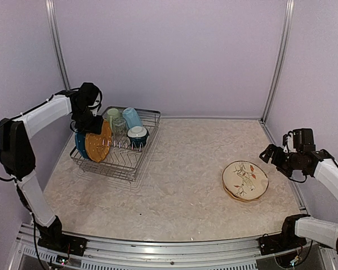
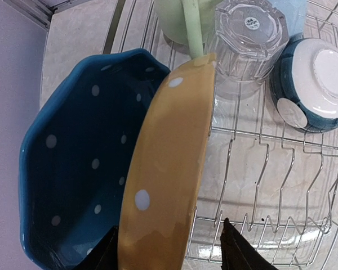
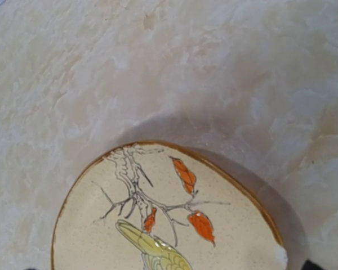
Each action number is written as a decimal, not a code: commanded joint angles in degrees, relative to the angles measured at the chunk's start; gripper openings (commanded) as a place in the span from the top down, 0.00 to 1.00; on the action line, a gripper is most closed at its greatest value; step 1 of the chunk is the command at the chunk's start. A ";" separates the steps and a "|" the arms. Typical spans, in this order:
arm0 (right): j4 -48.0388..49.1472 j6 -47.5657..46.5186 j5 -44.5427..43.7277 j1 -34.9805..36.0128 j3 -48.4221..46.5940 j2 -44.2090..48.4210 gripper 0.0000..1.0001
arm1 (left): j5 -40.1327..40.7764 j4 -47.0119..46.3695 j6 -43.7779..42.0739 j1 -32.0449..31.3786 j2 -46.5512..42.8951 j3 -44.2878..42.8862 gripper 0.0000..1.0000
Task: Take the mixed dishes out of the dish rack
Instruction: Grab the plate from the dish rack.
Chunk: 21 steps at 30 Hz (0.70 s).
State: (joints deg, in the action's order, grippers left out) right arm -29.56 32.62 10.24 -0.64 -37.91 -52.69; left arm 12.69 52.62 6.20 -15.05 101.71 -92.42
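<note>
Grasp step: left hand [image 2: 169, 225], fingers spread astride the orange-yellow plate [image 2: 169, 163] in the dish rack [image 1: 124, 164]; next move should pinch its rim, then lift upward.

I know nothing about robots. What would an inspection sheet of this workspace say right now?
Surface: pale marbled table, no spills seen.
Job's things: dish rack at the back left holds an orange plate and a blue plate on edge, a green mug, a blue mug, an upturned glass and an upturned bowl. A cream plate lies flat on the table at right.
Clutter: nothing seen.
Fingers: left fingers straddle the orange plate's rim, not yet pinching. Right fingers are open, holding nothing, near the cream plate.
Cables: a thin black cable loops under the right wrist.
Surroundings: lilac walls, metal posts.
</note>
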 commanded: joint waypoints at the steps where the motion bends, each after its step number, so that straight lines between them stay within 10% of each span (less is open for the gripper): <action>1: 0.75 0.34 0.01 0.51 1.17 0.72 0.00 | -2.32 1.44 1.05 -0.24 2.38 -1.77 0.45; 21: 2.40 1.21 1.13 0.47 2.44 0.96 0.00 | 3.76 1.63 1.04 -0.49 3.92 -2.60 0.70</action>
State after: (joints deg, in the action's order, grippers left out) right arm -28.34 33.12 10.57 -0.64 -36.62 -52.64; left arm 15.00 53.67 7.25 -15.05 105.51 -93.38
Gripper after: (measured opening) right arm 0.997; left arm 0.316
